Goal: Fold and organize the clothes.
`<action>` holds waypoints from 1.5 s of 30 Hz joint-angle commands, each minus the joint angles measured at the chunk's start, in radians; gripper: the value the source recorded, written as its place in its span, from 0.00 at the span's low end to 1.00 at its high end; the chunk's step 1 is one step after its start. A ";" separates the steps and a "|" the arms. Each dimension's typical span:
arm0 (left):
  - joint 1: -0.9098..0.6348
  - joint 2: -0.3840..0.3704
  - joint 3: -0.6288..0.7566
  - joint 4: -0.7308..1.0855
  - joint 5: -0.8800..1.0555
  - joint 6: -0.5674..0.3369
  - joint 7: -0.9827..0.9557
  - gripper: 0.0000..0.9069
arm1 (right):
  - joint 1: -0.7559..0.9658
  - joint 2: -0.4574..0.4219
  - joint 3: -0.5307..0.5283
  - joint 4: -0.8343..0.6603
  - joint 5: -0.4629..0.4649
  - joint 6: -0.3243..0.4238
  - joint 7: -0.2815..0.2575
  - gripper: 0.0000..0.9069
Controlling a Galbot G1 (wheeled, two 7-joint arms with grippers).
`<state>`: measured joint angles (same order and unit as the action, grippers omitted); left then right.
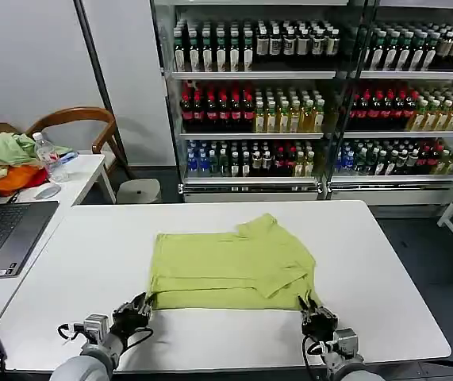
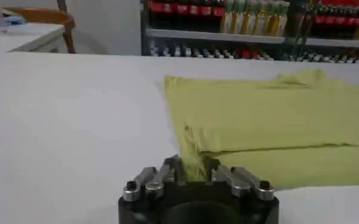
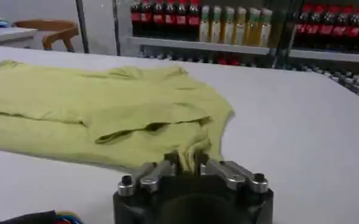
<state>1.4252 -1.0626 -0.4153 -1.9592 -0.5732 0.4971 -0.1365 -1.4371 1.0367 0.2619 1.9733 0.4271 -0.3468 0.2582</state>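
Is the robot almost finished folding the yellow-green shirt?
Not yet. The soft lime yellow-green T-shirt already lies partly folded on the white table, one sleeve tucked across. Right now the left claw pinches its near left corner and the right claw its near right corner. More folding and putting it away looks left.

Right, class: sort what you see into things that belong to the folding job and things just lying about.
Job: lime T-shirt; left gripper and right gripper, each pinching a near corner.

Lying about: laptop; garment heap; water bottle; drinks shelves.
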 commanded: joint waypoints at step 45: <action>0.309 0.017 -0.151 -0.249 0.133 0.026 -0.027 1.00 | -0.299 -0.054 0.052 0.315 -0.152 0.001 0.030 1.00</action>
<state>1.7339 -1.0404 -0.5584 -2.1946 -0.4424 0.5170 -0.1549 -1.7273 1.0013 0.3005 2.2139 0.2737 -0.3205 0.2873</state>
